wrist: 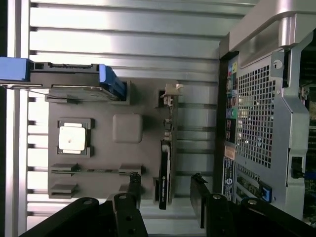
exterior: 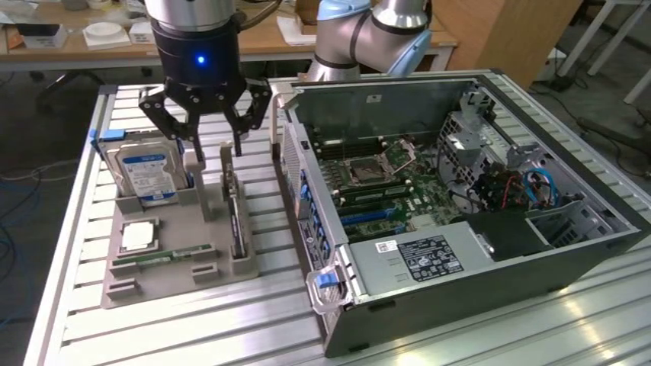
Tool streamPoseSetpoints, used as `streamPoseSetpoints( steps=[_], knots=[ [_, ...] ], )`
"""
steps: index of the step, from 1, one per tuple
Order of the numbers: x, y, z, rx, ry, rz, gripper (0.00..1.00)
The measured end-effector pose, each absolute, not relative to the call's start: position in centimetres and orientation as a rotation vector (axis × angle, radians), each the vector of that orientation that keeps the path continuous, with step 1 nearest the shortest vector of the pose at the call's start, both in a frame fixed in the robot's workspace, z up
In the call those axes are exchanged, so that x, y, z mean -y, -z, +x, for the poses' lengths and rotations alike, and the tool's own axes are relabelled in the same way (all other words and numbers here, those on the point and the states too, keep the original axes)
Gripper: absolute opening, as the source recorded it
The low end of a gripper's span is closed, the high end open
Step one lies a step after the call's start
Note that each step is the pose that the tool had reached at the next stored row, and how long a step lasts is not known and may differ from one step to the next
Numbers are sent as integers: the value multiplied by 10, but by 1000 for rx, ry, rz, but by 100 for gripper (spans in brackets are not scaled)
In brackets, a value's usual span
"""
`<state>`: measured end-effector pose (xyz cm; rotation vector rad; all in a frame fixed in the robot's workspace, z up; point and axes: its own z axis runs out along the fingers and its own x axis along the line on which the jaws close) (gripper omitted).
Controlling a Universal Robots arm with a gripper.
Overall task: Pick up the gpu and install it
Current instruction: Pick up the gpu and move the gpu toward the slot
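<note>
- Item: gpu (exterior: 233, 210) (wrist: 165, 170). Thin dark card standing on edge in a slot of the grey tray (exterior: 168, 288) (wrist: 106, 153), along the tray side nearest the computer case (exterior: 447, 305) (wrist: 261, 113). Its silvery bracket (wrist: 171, 93) is at one end. Not lifted and not installed.
- Item: jaws. Spread wide apart, holding nothing and touching nothing. In the exterior view they hang above the far end of the tray. In the wrist view the card lies between the two fingers (wrist: 134, 185), clear of both.
- Step in hand, as judged: lining up over the card for a grasp.
- Handling advice: keep the card's top edge centred between the fingers. Close on the flat faces, not on the bracket. Descend straight, so that neither finger catches the slot walls. The card looks thin, so a squeeze that is off-centre may tilt it in its slot.
- Neighbours on the tray: hard drive (exterior: 148, 171) (wrist: 74, 74) upright in blue rails, processor (exterior: 137, 235) (wrist: 73, 137) and memory stick (exterior: 163, 256) (wrist: 98, 171). All stand apart from the card.
- Support: slatted metal tabletop (exterior: 203, 335) (wrist: 123, 44), carrying tray and case side by side.
</note>
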<state>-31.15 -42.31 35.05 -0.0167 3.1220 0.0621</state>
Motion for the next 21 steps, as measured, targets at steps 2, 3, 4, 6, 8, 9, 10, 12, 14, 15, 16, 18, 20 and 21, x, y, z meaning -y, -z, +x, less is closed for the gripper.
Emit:
streamPoseSetpoints(
  steps=[2,3,4,6,8,9,10,12,14,15,16,18,20,21],
  knots=[
    [423,-348,-312,-3122,-62,-17,53],
    [423,-347,-312,-3122,-62,-17,53],
    [423,-346,-312,-3122,-62,-17,53],
    [423,-344,-312,-3122,-62,-17,53],
    [423,-342,-312,-3122,-62,-17,53],
    [423,-341,-312,-3122,-62,-17,53],
    [423,-340,-312,-3122,-62,-17,53],
    [423,-339,-312,-3122,-62,-17,53],
    [423,-337,-312,-3122,-62,-17,53],
    [423,-336,-312,-3122,-62,-17,53],
    [423,-335,-312,-3122,-62,-17,53],
    [423,-334,-312,-3122,-62,-17,53],
    [423,-332,-312,-3122,-62,-17,53],
    [423,-331,-312,-3122,-62,-17,53]
  ],
)
